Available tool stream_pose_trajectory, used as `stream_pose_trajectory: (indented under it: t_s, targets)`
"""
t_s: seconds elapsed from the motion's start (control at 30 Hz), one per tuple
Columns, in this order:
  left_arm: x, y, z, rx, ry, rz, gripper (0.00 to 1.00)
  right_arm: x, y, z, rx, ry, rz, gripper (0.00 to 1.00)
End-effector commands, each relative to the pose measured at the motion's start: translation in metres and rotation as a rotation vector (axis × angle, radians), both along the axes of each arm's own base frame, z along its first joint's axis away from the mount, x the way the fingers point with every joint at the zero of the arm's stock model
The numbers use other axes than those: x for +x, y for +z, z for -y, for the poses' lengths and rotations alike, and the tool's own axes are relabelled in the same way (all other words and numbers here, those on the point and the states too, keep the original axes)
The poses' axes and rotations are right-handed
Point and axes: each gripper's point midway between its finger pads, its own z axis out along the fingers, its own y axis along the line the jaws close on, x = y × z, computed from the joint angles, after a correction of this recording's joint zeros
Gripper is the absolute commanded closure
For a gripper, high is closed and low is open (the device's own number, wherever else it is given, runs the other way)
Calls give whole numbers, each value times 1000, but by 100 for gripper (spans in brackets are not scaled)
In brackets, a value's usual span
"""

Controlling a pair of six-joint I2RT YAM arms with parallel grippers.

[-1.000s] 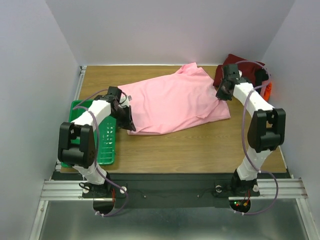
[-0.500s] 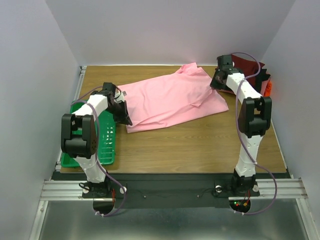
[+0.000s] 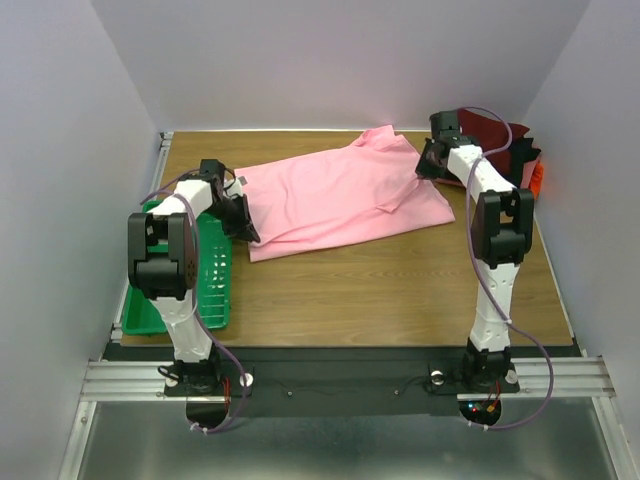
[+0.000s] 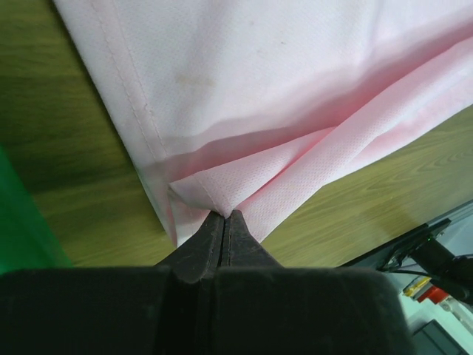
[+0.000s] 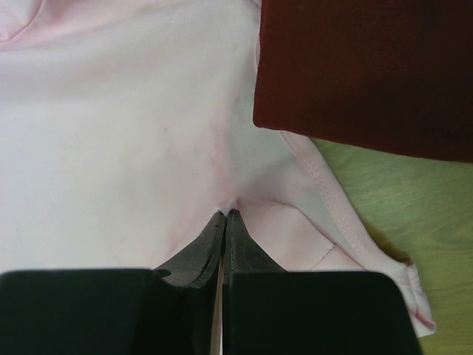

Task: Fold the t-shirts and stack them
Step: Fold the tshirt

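The pink t-shirt (image 3: 340, 195) lies spread over the far half of the surface (image 3: 380, 290), slanting from its left edge toward the far right corner; the left end effector (image 4: 224, 217) is clenched on a folded bit of hem at the cloth's near left corner, just beside the green tray (image 3: 205, 285); the right end effector (image 5: 224, 214) is pinched tight on the cloth's right end, just beside the dark red t-shirt (image 5: 362, 74) in the far right corner.
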Motion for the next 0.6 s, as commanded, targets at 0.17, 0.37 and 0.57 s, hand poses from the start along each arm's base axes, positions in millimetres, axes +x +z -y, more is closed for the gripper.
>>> stream_pose_trajectory:
  t_s: [0.17,0.37,0.57]
  targets:
    - [23,12,-6,-26,5,42,100,29,18,-3,18,8,84,100]
    - [30,16,-12,10,39,62,88,40,15,-9,45,17,94,96]
    - [90,103,-15,0,174,334,33,53,43,-10,51,24,164,60]
